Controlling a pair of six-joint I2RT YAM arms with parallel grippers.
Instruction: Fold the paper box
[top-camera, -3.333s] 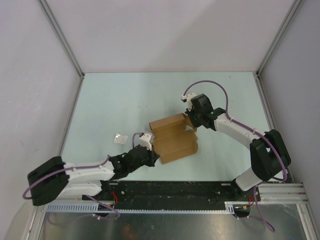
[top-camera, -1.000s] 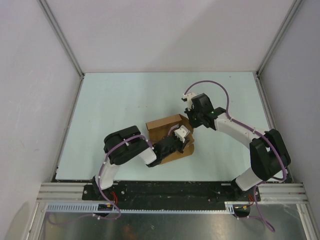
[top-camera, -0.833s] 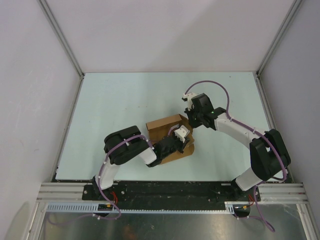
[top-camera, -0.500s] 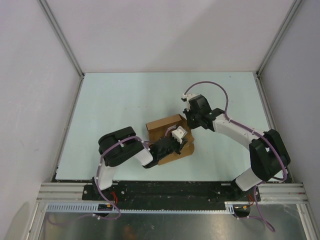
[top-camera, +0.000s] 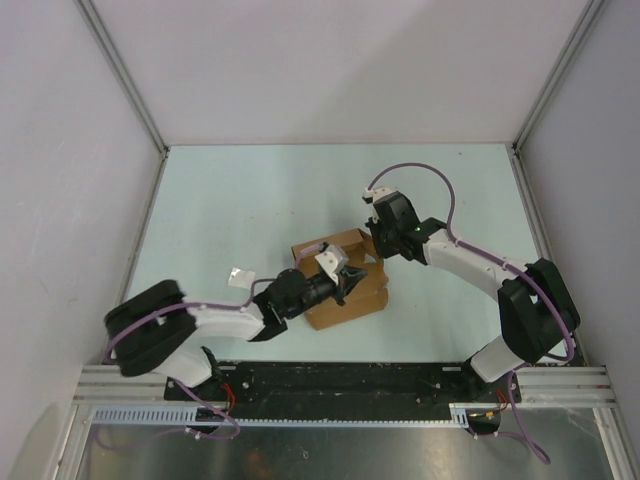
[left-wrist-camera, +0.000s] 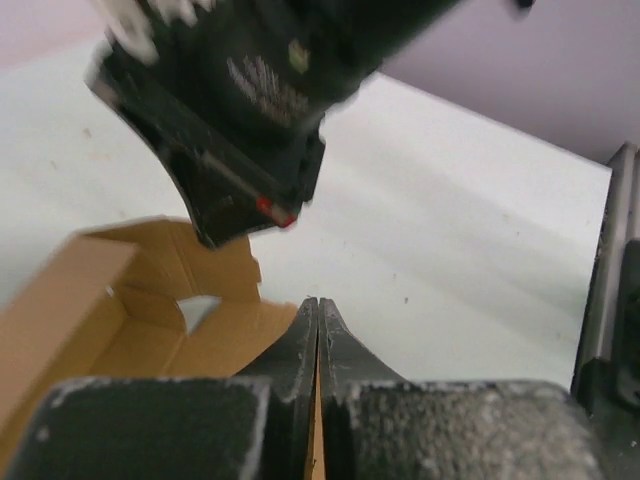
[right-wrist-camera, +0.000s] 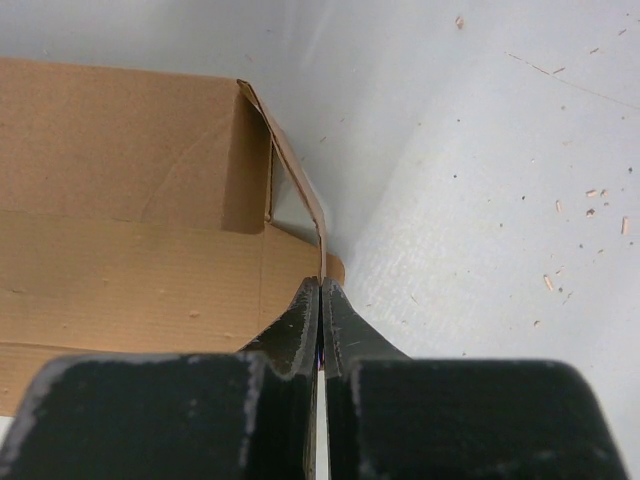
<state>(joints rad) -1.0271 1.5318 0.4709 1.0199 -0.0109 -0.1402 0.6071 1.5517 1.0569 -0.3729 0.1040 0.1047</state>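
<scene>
The paper box (top-camera: 350, 300) is a brown, partly folded carton in the middle of the table. My left gripper (top-camera: 358, 276) is over its top, shut. In the left wrist view its tips (left-wrist-camera: 317, 302) meet at the edge of a brown flap (left-wrist-camera: 215, 345), with the open box (left-wrist-camera: 90, 310) to the left. My right gripper (top-camera: 378, 254) is at the box's right end. In the right wrist view it (right-wrist-camera: 321, 283) is shut on a thin upright flap (right-wrist-camera: 295, 180) that runs into its tips, and the box panel (right-wrist-camera: 130, 200) lies to the left.
A tiny white scrap of paper (top-camera: 238, 277) lies on the table left of the box. The right arm's wrist (left-wrist-camera: 240, 110) hangs close in front of the left camera. Grey walls stand on three sides of the pale table (top-camera: 250, 200).
My left arm has swung its elbow out to the left and dropped low, and its gripper has risen and moved rightward over the box top. The white scrap has come into view. The right gripper has barely moved.
</scene>
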